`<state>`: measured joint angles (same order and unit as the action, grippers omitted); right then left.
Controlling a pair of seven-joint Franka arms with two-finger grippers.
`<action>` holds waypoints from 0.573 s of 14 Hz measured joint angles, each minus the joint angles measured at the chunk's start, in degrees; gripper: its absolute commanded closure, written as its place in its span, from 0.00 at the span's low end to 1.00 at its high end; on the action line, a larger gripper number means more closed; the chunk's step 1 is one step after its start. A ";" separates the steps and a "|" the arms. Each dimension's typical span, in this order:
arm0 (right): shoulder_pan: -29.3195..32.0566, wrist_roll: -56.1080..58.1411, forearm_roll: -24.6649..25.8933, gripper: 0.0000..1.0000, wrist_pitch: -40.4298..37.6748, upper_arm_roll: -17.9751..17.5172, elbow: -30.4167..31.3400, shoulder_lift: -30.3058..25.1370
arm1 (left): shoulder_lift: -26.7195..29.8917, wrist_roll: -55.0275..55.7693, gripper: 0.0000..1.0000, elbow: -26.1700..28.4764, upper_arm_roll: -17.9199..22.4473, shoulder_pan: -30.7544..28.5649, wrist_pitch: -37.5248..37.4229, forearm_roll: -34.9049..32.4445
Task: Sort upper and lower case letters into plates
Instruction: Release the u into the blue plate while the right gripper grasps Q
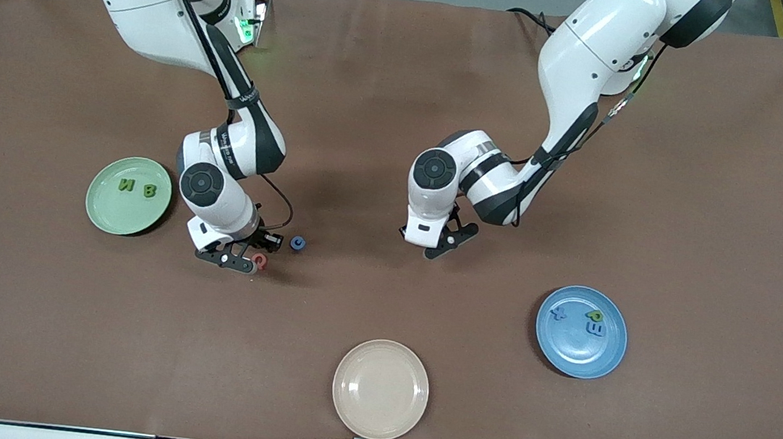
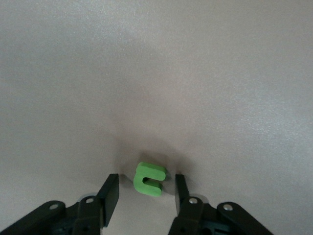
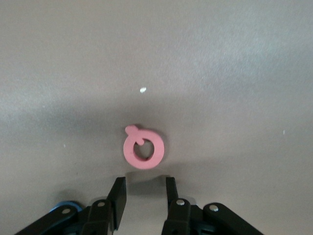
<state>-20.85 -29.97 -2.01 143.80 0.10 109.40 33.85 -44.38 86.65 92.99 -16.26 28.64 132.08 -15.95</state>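
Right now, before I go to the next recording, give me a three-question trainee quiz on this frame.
1. True or false: the cream plate holds two letters.
2. Which letter lies in front of the right gripper with its fingers apart? A) green letter B) pink letter C) small blue letter
3. Fill in: the blue plate holds ___ letters, the green plate two.

Key: 1 false, it holds none. 2 B; the green letter lies between the open fingers of the left gripper. 3 three.
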 measured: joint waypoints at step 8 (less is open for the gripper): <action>0.05 0.45 0.15 0.59 0.07 0.39 -2.77 2.32 | 0.02 0.00 0.74 0.14 0.04 -0.11 0.10 0.00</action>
<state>-20.80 -29.52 -1.86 143.86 0.49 106.62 36.17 -44.36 86.65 93.13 -16.22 28.53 132.18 -15.95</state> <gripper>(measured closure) 0.586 0.586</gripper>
